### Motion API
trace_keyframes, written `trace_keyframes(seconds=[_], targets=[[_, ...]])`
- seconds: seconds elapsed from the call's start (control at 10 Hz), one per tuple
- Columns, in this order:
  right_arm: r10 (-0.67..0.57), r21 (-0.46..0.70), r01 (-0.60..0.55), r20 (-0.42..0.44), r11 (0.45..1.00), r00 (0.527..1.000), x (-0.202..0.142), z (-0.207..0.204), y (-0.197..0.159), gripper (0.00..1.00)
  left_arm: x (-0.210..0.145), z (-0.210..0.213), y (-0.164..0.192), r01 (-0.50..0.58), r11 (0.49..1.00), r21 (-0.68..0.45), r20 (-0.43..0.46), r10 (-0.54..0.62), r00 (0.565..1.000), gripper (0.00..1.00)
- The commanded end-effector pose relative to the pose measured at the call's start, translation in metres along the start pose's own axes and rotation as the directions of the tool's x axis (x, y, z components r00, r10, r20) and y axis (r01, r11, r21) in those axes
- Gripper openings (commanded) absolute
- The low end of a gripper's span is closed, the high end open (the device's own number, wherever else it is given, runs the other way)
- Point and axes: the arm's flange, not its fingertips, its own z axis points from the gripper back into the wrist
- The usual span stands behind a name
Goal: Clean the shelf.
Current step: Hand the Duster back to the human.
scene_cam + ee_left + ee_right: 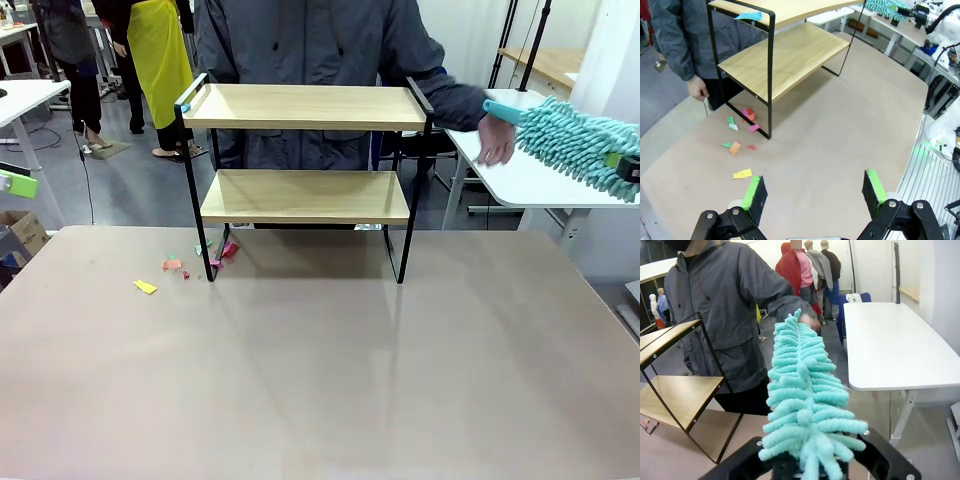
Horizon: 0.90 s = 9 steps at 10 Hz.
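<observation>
Front cam faces the two-tier wooden, black-framed shelf (305, 180) square-on from mid-range; left wrist cam looks down on its left end (771, 52); right wrist cam, nearer, sees it (670, 375) off-side; all share it.

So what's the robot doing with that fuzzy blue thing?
The right gripper is shut on a fluffy teal duster, held off to the side above a white table. A person's hand is at the duster's far end. The shelf stands on the big beige table, with a small blue scrap on its top board and coloured paper scraps on the table beside its legs. The left gripper is open, above the table.
</observation>
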Motion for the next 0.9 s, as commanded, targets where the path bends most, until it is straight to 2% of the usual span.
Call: trace_keyframes(seconds=[0.0, 0.5, 0.6, 0.7, 0.8], targets=[[-0.004, -0.002, 0.004, 0.001, 1.0, 1.0, -0.0001, 0.0001, 0.0, 0.16, 0.0007, -0.0002, -0.0017, -0.004, 1.0, -0.007, 0.009, 0.004, 1.0, 1.0], [-0.004, -0.002, 0.004, 0.001, 1.0, 1.0, -0.0001, 0.0001, 0.0, 0.16, 0.0007, -0.0002, -0.0017, -0.004, 1.0, -0.007, 0.009, 0.004, 1.0, 1.0], [0.0, 0.0, 0.0, 0.0, 1.0, 1.0, -0.0001, 0.0001, -0.0001, 0.66, 0.0007, -0.0002, -0.0017, -0.004, 1.0, -0.007, 0.009, 0.004, 1.0, 1.0], [-0.018, 0.007, 0.018, -0.003, 1.0, 1.0, -0.0014, 0.0009, 0.0001, 0.73, 0.0007, -0.0002, -0.0017, -0.004, 1.0, -0.007, 0.009, 0.004, 1.0, 1.0], [-0.028, 0.005, 0.028, -0.011, 1.0, 1.0, 0.0, 0.0004, 0.0, 1.0, 0.0007, -0.0002, -0.0017, -0.004, 1.0, -0.007, 0.009, 0.004, 1.0, 1.0]])
